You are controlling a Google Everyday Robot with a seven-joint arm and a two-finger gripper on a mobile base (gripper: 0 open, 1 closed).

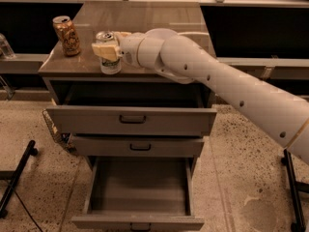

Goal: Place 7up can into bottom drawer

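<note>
The 7up can (pixel 110 67), white with green markings and a silver top, stands upright near the front left of the brown cabinet top (pixel 149 21). My gripper (pixel 108 50) reaches in from the right at the can's height. Its tan fingers (pixel 105 51) clasp the can's upper half, so it is shut on the can, which still rests on the top. The bottom drawer (pixel 137 222), a plain grey tray, is pulled far out at floor level below and is empty inside.
A brown-gold patterned can (pixel 66 35) stands to the left of the 7up can. The top drawer (pixel 133 120) is well open, and the middle drawer (pixel 140 146) sticks out a little. Black stand legs are on the floor at left (pixel 17 178) and right (pixel 292 192).
</note>
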